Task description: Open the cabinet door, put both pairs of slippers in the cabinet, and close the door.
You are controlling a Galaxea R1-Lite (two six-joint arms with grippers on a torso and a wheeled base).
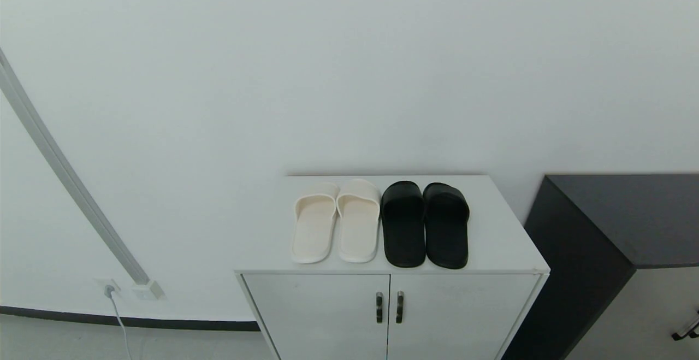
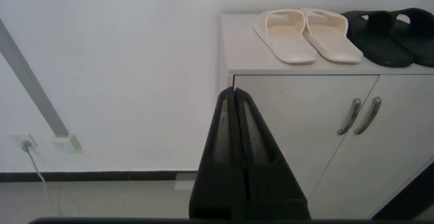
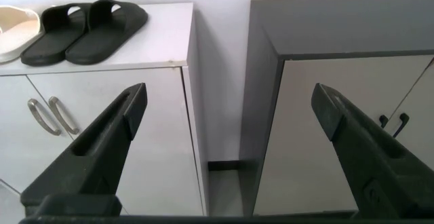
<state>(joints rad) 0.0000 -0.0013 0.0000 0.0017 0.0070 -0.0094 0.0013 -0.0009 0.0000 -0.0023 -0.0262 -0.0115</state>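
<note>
Head view first: the white cabinet (image 1: 491, 245) stands against the wall (image 1: 349, 76). Both doors (image 1: 322, 316) are shut, with the two handles (image 1: 389, 306) side by side at the middle seam. On its top, the white slippers (image 1: 336, 223) sit toward the left edge and the black slippers (image 1: 425, 226) just beside them toward the right. All toes point to the wall, and the heels are near the front edge. A dark cabinet (image 1: 600, 240) stands close by its right side. Low on the left there's a wall socket (image 1: 109, 286) with a cable (image 1: 121, 327) plugged in, under a slanting grey conduit (image 1: 60, 169).

Left wrist view: my left gripper (image 2: 234, 94) hangs before the cabinet's left front corner, fingers pressed flat together, well short of the doors.

Right wrist view: my right gripper (image 3: 229, 98) has its fingers spread wide, facing the narrow gap between the two cabinets.
</note>
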